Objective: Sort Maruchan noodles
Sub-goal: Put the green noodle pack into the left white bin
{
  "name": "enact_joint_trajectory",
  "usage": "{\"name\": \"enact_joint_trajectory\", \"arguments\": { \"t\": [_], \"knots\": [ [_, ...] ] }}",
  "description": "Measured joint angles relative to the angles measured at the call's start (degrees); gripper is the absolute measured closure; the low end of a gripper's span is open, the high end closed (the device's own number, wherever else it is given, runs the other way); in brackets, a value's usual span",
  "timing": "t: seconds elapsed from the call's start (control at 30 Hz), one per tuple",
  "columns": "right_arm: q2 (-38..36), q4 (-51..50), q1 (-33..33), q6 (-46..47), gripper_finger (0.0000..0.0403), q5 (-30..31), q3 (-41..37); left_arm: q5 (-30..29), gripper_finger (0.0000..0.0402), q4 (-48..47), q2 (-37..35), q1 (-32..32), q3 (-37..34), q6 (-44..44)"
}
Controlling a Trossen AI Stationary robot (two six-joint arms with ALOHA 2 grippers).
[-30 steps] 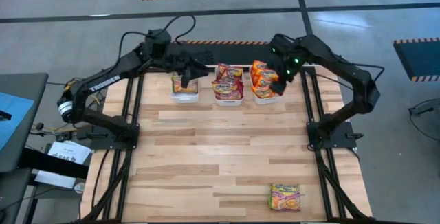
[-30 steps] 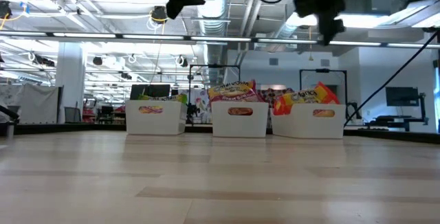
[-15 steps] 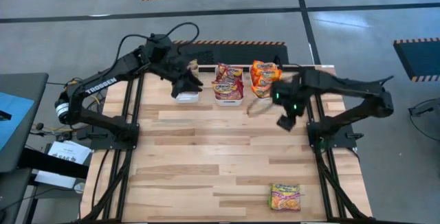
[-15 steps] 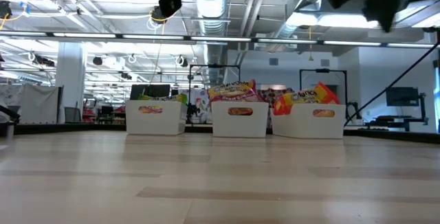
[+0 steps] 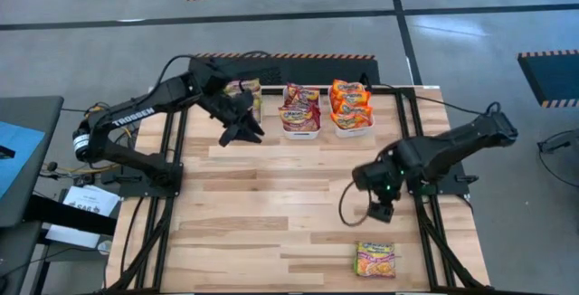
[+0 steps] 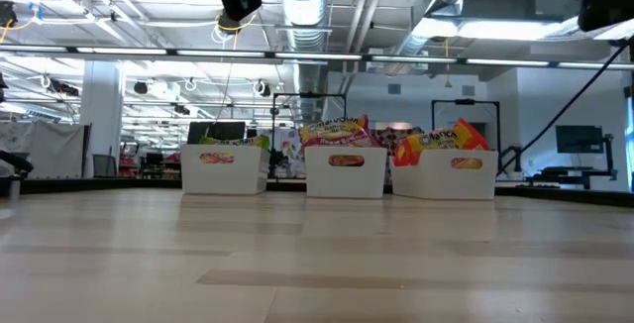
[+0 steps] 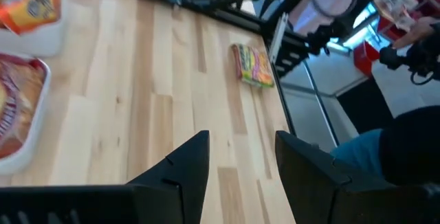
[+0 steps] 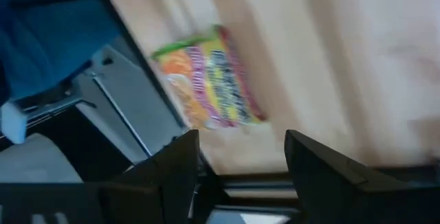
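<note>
we log one loose noodle packet (image 5: 375,260) at table's (image 5: 271,214) near edge; right gripper (image 5: 380,212) above it, fingers apart, empty; left gripper (image 5: 242,134) beside bins (image 5: 303,132), apart, empty.

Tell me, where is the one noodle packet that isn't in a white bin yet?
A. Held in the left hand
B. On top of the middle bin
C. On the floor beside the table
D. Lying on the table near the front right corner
D: the loose packet lies flat on the wooden table near its front right corner, with the open, empty right hand just above it.
</note>
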Motion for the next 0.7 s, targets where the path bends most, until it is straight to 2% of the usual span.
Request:
{"name": "enact_joint_trajectory", "arguments": {
  "t": [0.17,0.43,0.7],
  "knots": [
    [2.19,3.48,5.98,6.24,0.0163,0.07,0.0,-0.09,0.025,-2.84,0.0,-1.65,0.0,2.11],
    [9.45,6.17,14.62,10.4,0.0163,0.12,-0.02,-0.26,0.025,-3.36,0.02,-3.54,0.02,1.31],
    [17.08,11.2,18.23,14.87,0.0163,1.86,-0.04,-4.4,0.025,-3.36,0.02,-5.44,0.02,1.42]
  ]
}}
